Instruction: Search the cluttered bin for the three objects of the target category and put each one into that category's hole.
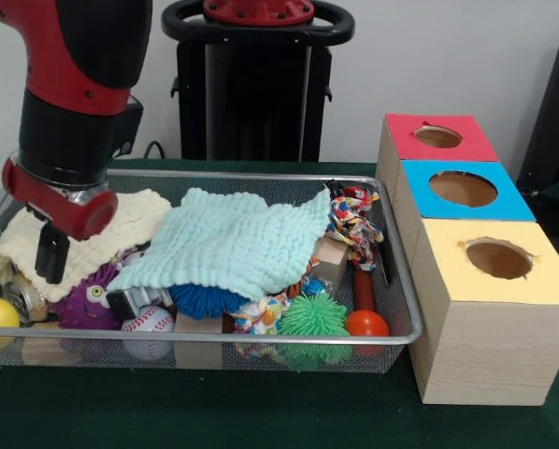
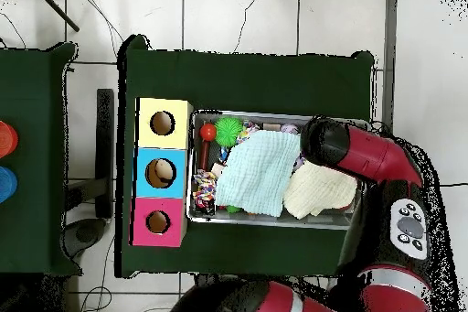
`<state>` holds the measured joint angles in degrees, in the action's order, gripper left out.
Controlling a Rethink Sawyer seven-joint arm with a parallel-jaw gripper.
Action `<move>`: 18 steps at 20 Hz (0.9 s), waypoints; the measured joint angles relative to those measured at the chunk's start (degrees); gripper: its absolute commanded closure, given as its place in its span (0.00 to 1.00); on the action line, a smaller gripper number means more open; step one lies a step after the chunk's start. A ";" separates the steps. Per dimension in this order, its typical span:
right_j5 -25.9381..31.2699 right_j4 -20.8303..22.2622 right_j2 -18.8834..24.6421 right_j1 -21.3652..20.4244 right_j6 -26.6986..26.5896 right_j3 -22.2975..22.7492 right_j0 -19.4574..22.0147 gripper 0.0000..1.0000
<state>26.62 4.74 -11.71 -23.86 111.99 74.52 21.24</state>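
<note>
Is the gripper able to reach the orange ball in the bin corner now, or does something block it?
Probably yes. The orange ball lies uncovered at the bin's end nearest the boxes, clear of the blue cloth. The gripper hangs over the opposite end.

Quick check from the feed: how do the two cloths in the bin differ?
The light blue cloth lies mid-bin, draped over toys; the cream cloth sits at the end farthest from the boxes, under the arm. In the front view the blue one shows fully, while the gripper partly hides the cream one. Both are textured fabric lying over other clutter.

3 boxes (image 1: 476,253), 2 cloths (image 1: 242,238)
</note>
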 measured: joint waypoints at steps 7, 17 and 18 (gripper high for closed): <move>0.00 5.00 8.79 -0.15 -0.37 0.35 5.40 1.00; 0.00 11.57 18.44 -0.66 -0.38 2.26 10.25 0.00; 0.00 11.69 18.57 -0.69 -0.38 2.31 10.27 0.00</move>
<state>26.62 16.43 6.86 -24.55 111.61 76.83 31.50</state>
